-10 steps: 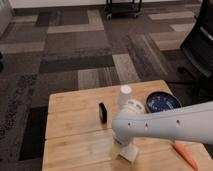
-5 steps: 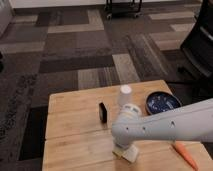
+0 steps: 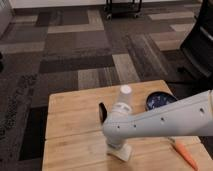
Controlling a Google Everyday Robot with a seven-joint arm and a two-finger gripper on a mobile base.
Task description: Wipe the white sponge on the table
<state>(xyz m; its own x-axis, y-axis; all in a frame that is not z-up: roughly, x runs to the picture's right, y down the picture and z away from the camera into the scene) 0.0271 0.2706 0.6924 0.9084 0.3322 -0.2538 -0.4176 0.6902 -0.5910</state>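
Observation:
The light wooden table [image 3: 70,131] fills the lower part of the camera view. My white arm reaches in from the right, and my gripper [image 3: 118,146] points straight down onto the tabletop near its front middle. The white sponge [image 3: 123,153] shows as a small off-white pad in the gripper, held above the wood. The arm's wrist hides most of the sponge and the gripper's tips.
An upright white paper cup [image 3: 125,96] stands just behind the gripper. A small black object [image 3: 102,112] is to its left, a dark blue bowl [image 3: 159,100] to its right. An orange carrot [image 3: 184,154] lies at front right. A dark chair [image 3: 199,40] stands beyond the table.
My gripper has moved a little to the left above the tabletop. The cup, bowl and carrot have not moved.

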